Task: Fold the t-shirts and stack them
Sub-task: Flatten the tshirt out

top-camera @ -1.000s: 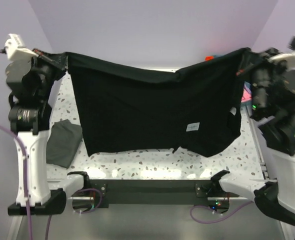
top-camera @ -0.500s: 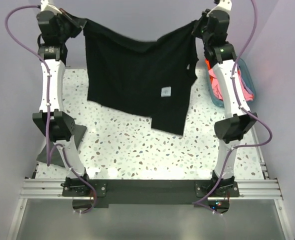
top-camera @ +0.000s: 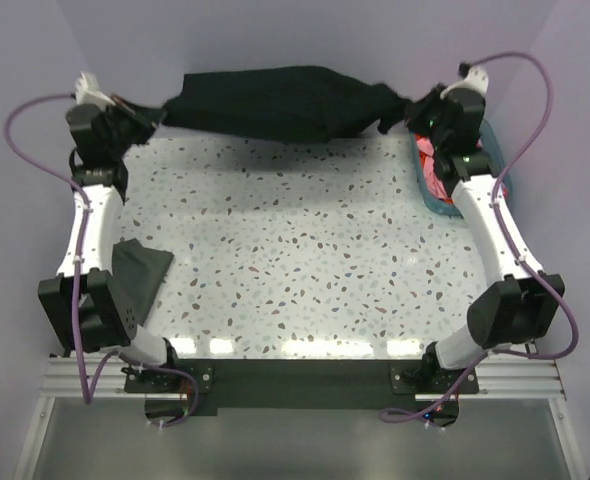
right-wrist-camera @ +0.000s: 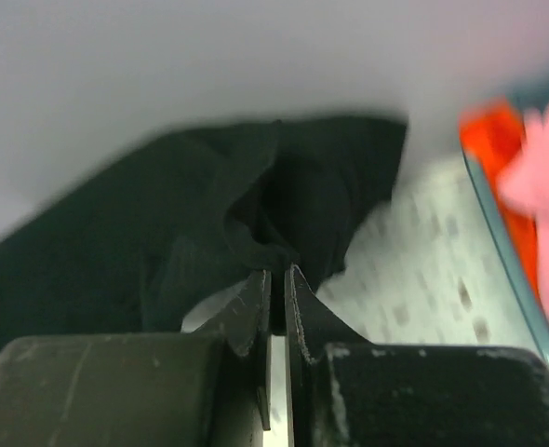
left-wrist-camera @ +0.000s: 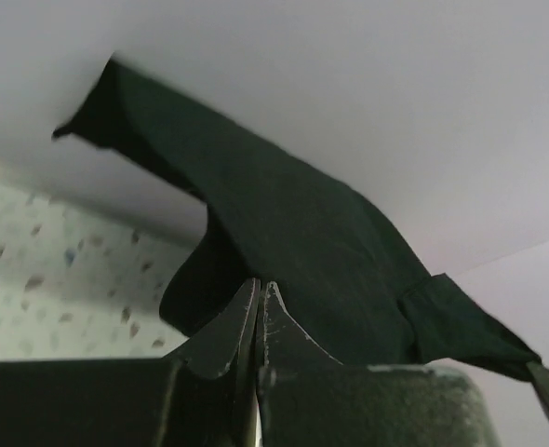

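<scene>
I see the large black fabric t-shirt (top-camera: 275, 100) strung between both claws along the far edge of the white speckled bench (top-camera: 295, 250), close to the pale back wall. It is bunched into a long, sagging band and throws a shadow on the bench under it. I cannot tell whether its lower edge touches the bench.

Left claw (left-wrist-camera: 259, 291) — the jaws are pressed together on a corner of the black t-shirt, at the band's left end. In the left wrist view the cloth runs up and away from the fingertips toward the wall.

Right claw (right-wrist-camera: 276, 276) — the jaws are narrow, pinching a gathered fold of the same shirt at its right end.

The folded dark grey t-shirt (top-camera: 140, 275) lies on the bench's left edge, beside the left arm and well apart from the black one. The teal plastic basket (top-camera: 441, 206) sits at the far right of the bench, beneath the right arm. It holds a pink t-shirt (right-wrist-camera: 544, 186) and an orange-red t-shirt (right-wrist-camera: 493, 140), both crumpled.
</scene>
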Action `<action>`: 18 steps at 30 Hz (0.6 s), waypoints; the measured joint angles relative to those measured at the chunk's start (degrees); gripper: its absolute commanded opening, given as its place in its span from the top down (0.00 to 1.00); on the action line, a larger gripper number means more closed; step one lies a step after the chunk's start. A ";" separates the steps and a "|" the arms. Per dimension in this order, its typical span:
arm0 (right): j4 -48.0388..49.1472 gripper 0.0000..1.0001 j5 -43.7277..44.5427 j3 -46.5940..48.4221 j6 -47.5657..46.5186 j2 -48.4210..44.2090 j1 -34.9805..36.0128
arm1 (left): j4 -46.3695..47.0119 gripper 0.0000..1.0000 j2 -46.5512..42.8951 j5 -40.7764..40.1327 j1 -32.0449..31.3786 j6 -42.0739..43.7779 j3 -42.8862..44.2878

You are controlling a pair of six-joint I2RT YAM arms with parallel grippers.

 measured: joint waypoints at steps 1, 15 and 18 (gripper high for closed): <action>-0.24 1.00 -0.39 -6.32 0.66 -2.08 0.00 | 0.17 1.00 -1.46 -0.04 -0.04 -0.28 -5.73; -3.15 1.00 -2.10 -59.80 4.52 -11.65 -0.39 | -3.61 1.00 -10.25 -7.37 -0.04 -0.81 -59.54; -4.17 0.88 -2.05 -63.60 4.81 -16.04 -1.07 | -4.28 1.00 -13.77 -8.92 -0.04 -0.81 -62.75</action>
